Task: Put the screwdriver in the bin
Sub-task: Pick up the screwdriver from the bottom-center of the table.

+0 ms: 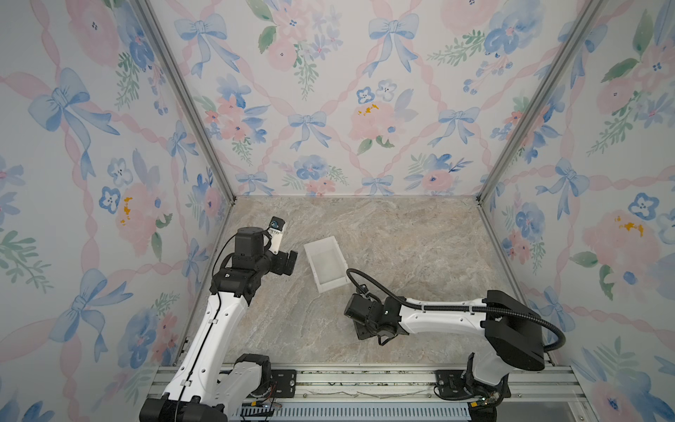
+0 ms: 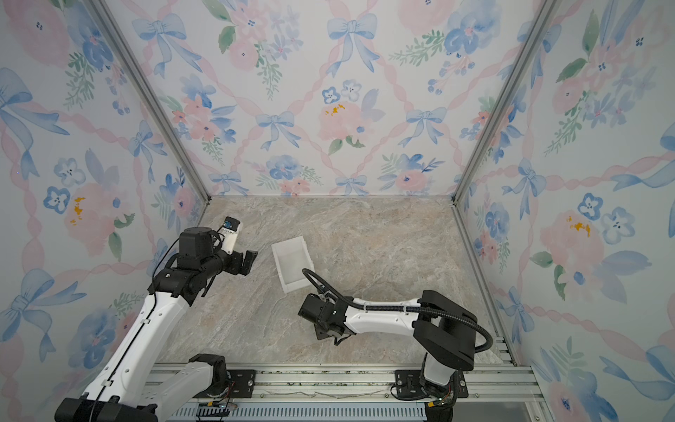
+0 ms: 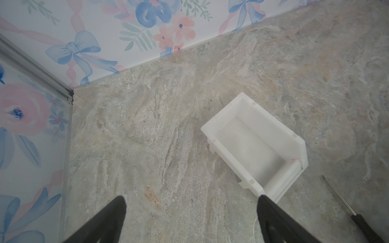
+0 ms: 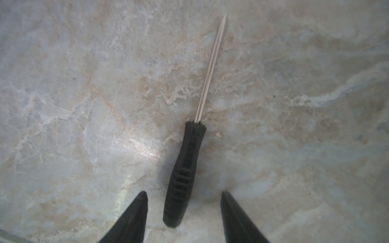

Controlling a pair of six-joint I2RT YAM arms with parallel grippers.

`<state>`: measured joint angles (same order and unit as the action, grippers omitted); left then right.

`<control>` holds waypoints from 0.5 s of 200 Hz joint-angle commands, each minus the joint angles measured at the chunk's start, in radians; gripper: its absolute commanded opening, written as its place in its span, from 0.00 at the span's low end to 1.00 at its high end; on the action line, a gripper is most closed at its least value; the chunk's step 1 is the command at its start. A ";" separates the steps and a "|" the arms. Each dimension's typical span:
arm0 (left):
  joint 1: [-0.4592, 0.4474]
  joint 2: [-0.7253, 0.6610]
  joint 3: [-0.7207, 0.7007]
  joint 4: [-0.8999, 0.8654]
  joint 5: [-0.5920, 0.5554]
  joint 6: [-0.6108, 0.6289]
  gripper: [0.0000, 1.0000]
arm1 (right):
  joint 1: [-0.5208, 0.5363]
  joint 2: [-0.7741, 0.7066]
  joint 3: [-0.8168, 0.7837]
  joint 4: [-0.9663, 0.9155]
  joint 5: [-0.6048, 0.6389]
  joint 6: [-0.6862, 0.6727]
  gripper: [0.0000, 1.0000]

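Fingers [image 4: 143,202] of the right arm stand apart on either side of the one screwdriver's [image 4: 183,174] black handle, with gaps showing, nothing gripped. It lies flat on the surface [image 4: 63,105], just beside the one bin [image 3: 255,117]. Left fingers [image 3: 117,208] are spread wide and hold nothing. One white bin, its inside bare.

Screwdriver [image 4: 185,168] flat on marble tabletop [image 4: 294,147]; bare stone both sides of handle, right gripper [image 4: 183,194] fingers straddle it with gaps; bin [image 1: 326,263] interior unobstructed.
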<state>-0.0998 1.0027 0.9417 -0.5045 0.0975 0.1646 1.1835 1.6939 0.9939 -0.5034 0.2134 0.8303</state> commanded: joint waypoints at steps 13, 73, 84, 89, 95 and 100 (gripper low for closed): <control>-0.012 0.015 0.022 -0.019 -0.005 -0.006 0.98 | -0.019 0.065 0.037 -0.008 -0.015 0.007 0.54; -0.014 -0.006 0.008 -0.019 -0.008 0.014 0.98 | -0.015 0.074 0.024 -0.040 0.014 0.032 0.39; -0.015 0.000 0.005 -0.019 -0.008 0.020 0.98 | -0.013 0.062 0.014 -0.047 0.025 0.032 0.37; -0.015 0.005 0.005 -0.020 -0.010 0.021 0.98 | -0.013 0.053 0.008 -0.048 0.026 0.033 0.34; -0.015 0.010 0.005 -0.019 -0.013 0.022 0.98 | -0.013 0.043 0.003 -0.048 0.026 0.032 0.29; -0.015 0.014 0.004 -0.020 -0.013 0.024 0.98 | -0.011 0.033 -0.001 -0.051 0.027 0.032 0.25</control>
<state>-0.1089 1.0115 0.9417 -0.5053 0.0937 0.1654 1.1721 1.7527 1.0210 -0.5106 0.2333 0.8520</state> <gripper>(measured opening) 0.979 0.317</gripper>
